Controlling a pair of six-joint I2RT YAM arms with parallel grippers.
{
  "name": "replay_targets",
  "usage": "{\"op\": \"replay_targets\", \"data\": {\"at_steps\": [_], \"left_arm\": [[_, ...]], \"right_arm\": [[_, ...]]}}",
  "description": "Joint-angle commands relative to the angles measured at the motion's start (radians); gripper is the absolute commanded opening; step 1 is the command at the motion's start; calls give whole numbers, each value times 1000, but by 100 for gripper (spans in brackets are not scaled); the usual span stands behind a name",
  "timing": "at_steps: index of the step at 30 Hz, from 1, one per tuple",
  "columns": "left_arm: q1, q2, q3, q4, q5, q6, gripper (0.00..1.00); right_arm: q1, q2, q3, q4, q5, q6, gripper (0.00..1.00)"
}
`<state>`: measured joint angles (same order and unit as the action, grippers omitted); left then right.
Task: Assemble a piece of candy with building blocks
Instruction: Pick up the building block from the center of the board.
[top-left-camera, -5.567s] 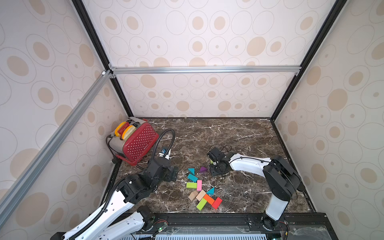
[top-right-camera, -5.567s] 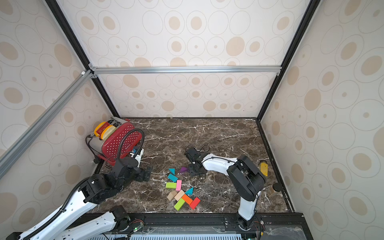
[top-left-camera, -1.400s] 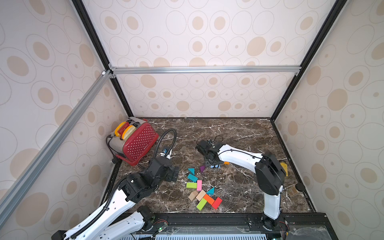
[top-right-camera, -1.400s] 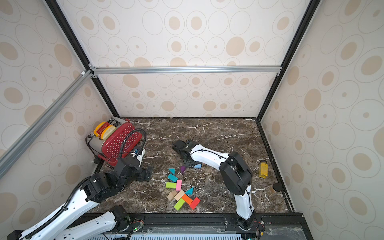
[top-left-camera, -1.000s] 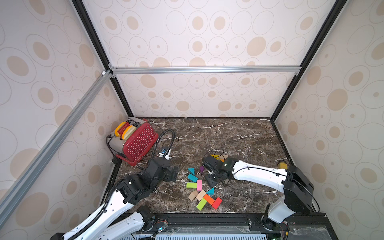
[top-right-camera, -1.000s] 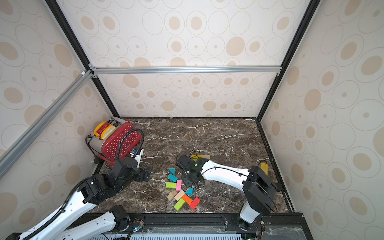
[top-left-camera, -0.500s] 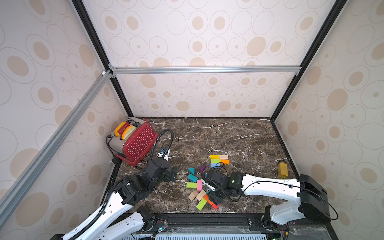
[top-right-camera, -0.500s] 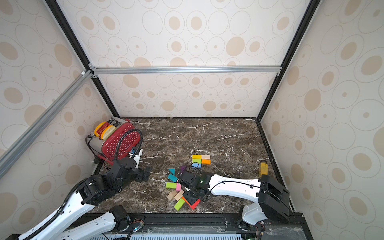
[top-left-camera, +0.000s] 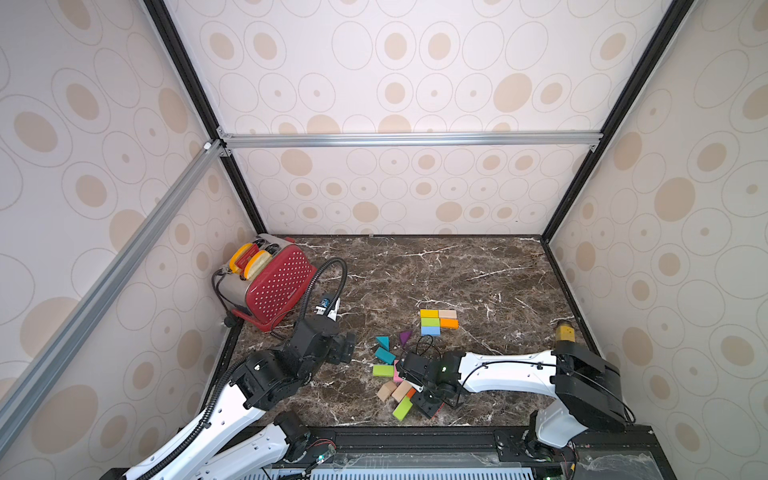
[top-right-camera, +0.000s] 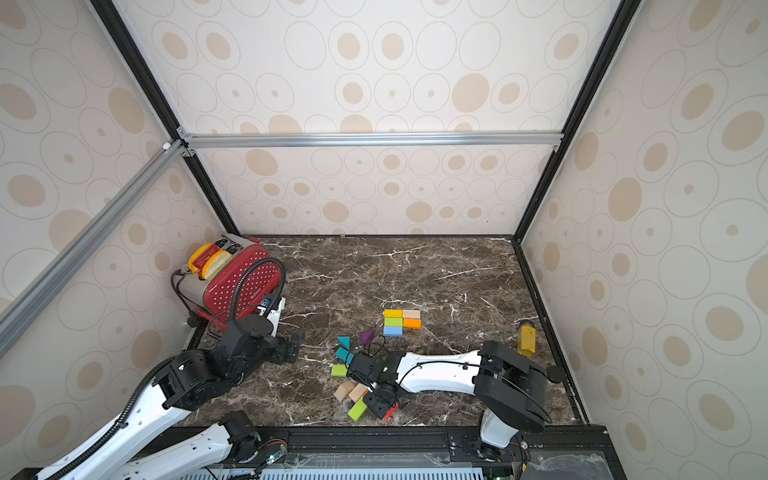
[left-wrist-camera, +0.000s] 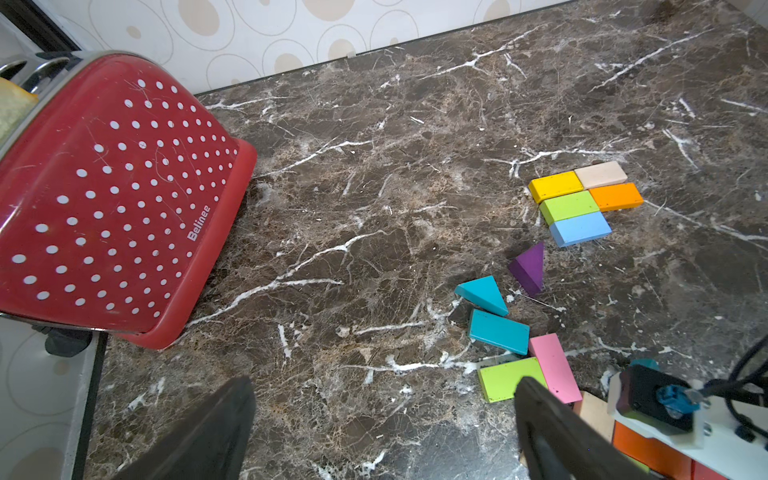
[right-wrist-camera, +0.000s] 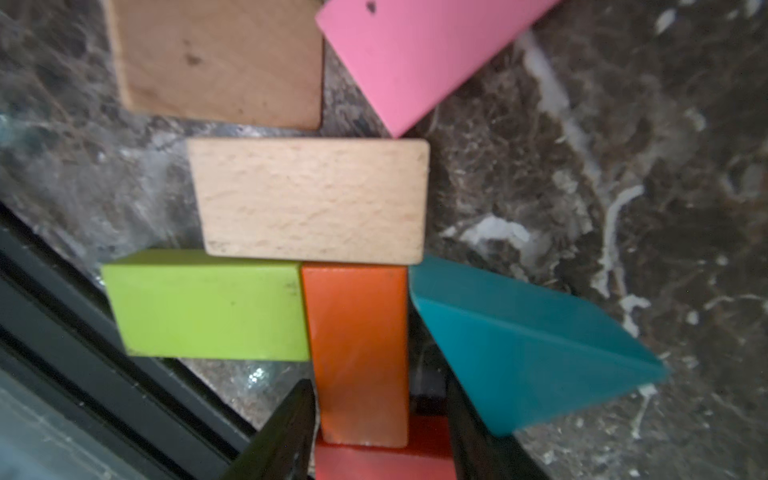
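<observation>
surface: dark marble table (top-left-camera: 415, 270) | on it: red toaster (top-left-camera: 272, 286), five joined blocks (top-left-camera: 438, 322) well right of toaster, loose blocks (top-left-camera: 388, 370) nearer front edge, yellow bottle (top-left-camera: 564, 332) far right

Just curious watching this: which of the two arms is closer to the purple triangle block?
The right. Its gripper works in the loose pile just in front of the purple triangle block; the left gripper hangs open farther off, toward the toaster.

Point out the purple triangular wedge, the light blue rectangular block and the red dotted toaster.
purple triangular wedge (left-wrist-camera: 528, 268): left wrist view, its sloped face.
light blue rectangular block (top-left-camera: 430, 330): a top view, its top face.
red dotted toaster (top-right-camera: 239, 278): a top view, its dotted side.
</observation>
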<state>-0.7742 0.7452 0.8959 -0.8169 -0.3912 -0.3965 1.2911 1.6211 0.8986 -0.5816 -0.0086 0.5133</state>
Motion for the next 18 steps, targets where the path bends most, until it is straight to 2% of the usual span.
{"op": "replay_targets", "data": {"at_steps": [1,8,18], "left_arm": [[5,3,11,-4,-15,1,98],[5,8,12,-4,-11,2,98],[5,5,11,-4,-10,2,98]], "right_arm": [[4,12,17,0,33,-14,55],[4,91,57,9,35,-21,53],[4,60,77,2,61,-33,31]]}}
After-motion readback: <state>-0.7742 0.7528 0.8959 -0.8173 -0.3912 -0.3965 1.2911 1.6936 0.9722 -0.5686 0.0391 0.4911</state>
